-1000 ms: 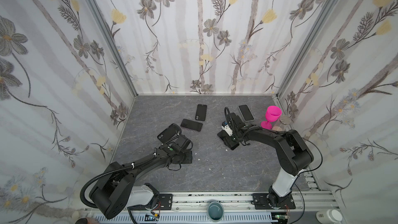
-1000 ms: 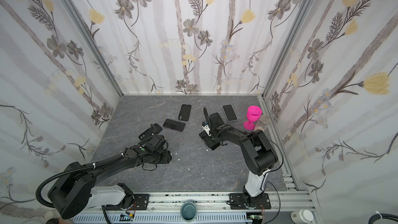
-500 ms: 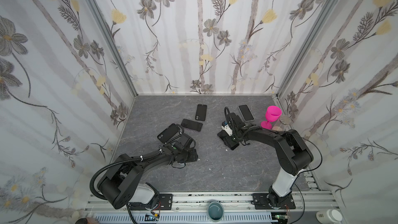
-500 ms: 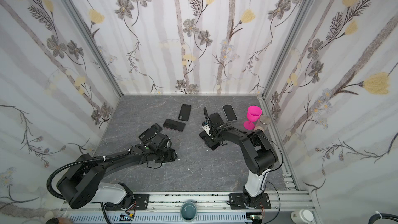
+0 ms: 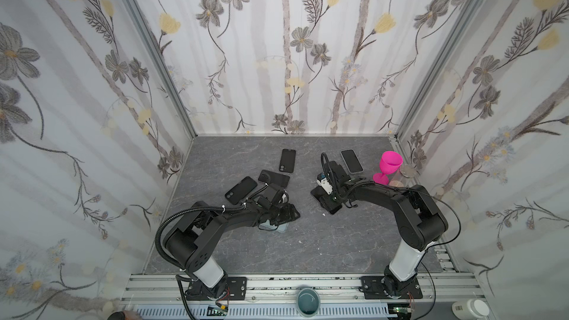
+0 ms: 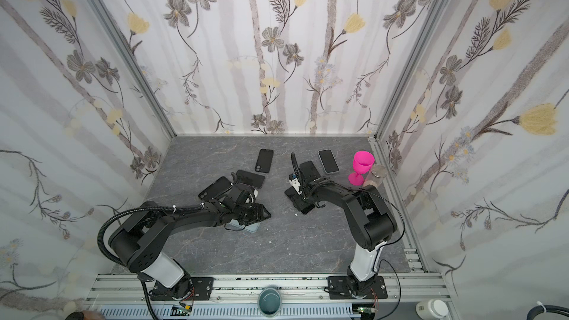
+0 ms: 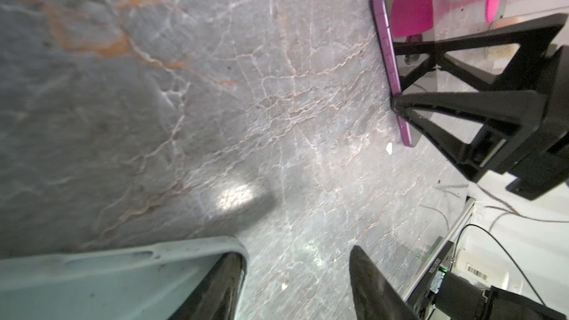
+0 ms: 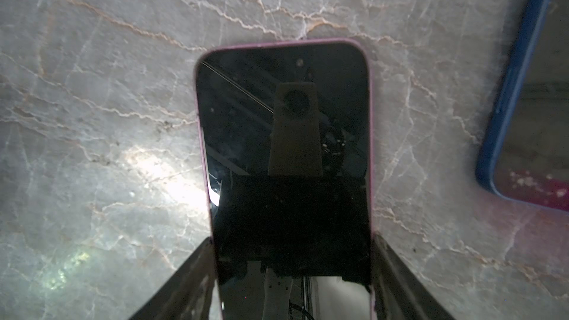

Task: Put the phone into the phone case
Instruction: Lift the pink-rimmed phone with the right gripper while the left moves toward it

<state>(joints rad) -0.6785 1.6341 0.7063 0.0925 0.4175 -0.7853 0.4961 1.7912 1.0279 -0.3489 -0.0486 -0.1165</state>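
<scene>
Your left pincer [image 7: 295, 252], spread with one finger [image 7: 215, 287] at the phone case [image 7: 107, 281], moved toward the right pincer [image 8: 291, 238] (pinching the phone [image 8: 283, 118]), narrowing the gap.

pale floral wallpaper walls [image 5: 286, 56] on three sides, metal corner posts [image 5: 154, 50], grey veined stone-look surface [image 5: 308, 241], aluminium rail [image 5: 277, 283] along its front edge, bright glare patch [image 7: 234, 195]
</scene>
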